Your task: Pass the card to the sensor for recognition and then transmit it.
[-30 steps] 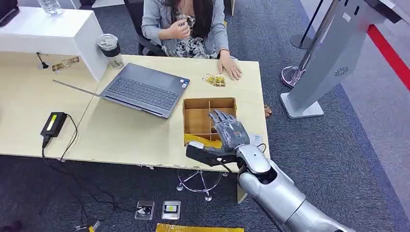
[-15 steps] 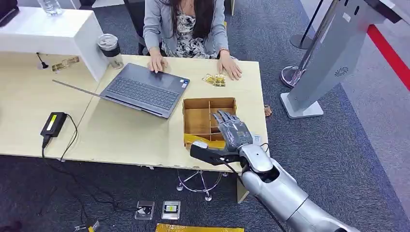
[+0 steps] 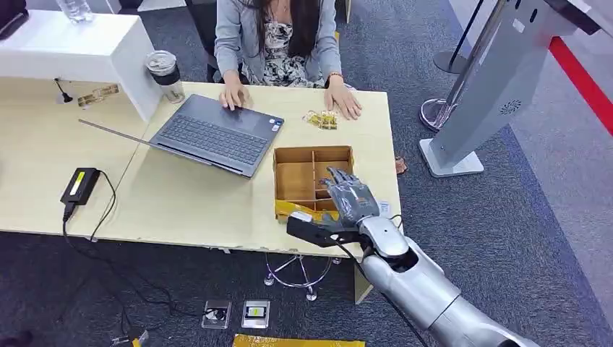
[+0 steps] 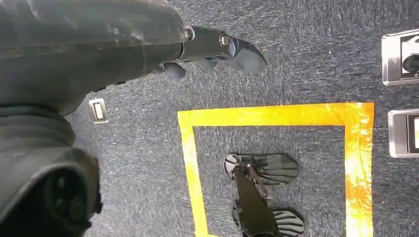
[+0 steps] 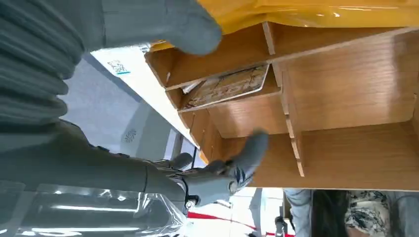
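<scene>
Looks like we're at the pick-up: right robot hand [image 3: 347, 201] hovers spread and empty over the wooden box [image 3: 296, 181], needs to dip toward the card [image 5: 227, 85] at its 5 o'clock corner.

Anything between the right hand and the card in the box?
Nothing in the right wrist view: the card lies in its compartment of the wooden box, with open air up to the right hand.
</scene>
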Controlling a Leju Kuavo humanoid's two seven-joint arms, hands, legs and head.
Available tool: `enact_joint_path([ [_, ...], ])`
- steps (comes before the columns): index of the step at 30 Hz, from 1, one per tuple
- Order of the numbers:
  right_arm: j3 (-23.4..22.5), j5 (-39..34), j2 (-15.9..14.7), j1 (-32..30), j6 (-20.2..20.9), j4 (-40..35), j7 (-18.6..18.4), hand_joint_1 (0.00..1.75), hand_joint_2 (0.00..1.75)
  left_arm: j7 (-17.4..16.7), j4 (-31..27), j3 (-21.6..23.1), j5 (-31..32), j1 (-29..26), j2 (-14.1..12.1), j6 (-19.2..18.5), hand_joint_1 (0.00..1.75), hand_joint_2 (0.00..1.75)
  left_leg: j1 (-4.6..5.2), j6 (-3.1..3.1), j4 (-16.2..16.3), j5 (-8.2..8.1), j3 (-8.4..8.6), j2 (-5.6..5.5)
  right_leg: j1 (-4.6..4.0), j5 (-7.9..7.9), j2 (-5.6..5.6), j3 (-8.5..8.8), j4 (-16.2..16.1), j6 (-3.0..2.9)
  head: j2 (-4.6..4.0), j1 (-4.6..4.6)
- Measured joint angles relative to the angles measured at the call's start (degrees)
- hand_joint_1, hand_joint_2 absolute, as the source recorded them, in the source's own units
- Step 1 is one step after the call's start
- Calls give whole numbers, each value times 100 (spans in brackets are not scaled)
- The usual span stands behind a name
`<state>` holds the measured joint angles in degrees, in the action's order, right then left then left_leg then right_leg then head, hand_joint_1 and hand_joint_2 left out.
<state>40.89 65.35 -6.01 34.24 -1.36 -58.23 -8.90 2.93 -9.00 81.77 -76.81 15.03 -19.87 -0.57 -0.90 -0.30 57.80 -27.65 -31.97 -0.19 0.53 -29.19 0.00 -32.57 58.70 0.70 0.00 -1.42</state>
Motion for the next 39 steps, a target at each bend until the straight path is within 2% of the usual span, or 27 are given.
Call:
enact_joint_path([
  [1, 0, 0, 0, 0, 0, 15, 0, 0, 175, 0, 0, 0, 0, 0, 0, 0, 0, 0, 0, 0, 0, 0, 0, 0, 0, 0, 0, 0, 0, 0, 0, 0],
  [29, 26, 98, 9, -12, -129, 142, -72, 0, 175, 0, 0, 0, 24, 8, 2, 11, 0, 0, 0, 0, 0, 0, 0, 0, 0, 0, 0, 0, 0, 0, 0, 0],
  [39, 26, 96, 159, -1, -282, 293, -55, 0, 175, -2, 0, 0, 41, 35, 2, 11, 0, 0, 0, 0, 0, 0, 0, 0, 0, 0, 1, -1, 1, 0, 0, 0],
])
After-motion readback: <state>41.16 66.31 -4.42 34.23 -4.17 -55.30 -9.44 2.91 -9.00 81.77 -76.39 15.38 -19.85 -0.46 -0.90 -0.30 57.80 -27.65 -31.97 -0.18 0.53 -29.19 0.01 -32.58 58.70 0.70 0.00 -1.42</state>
